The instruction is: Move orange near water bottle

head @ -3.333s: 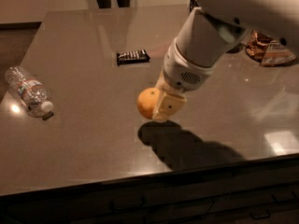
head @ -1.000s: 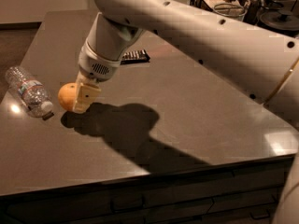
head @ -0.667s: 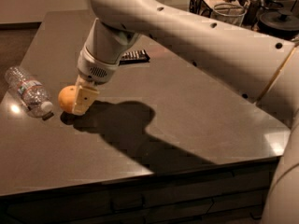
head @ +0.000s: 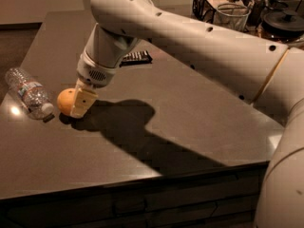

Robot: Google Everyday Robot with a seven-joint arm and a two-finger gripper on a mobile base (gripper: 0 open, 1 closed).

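At the left of the frame, the gripper [head: 72, 107] is letting go of the orange [head: 63, 100], low over the table [head: 190, 127]. The water bottle [head: 28, 91] lies just to its left, cap end nearest, with its length running toward the upper left.

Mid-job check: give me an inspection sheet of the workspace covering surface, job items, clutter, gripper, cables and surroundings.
Surface: dark glossy table, with the arm's shadow across it.
Job's things: orange low at the table's left side, just right of the water bottle, which lies on its side; close, seemingly not touching.
Clutter: dark flat object farther back on the table.
Gripper: gripper at the orange, fingers opening.
Cables: nothing seen.
Surroundings: wire basket, glass jar and lidded pot at the back right.
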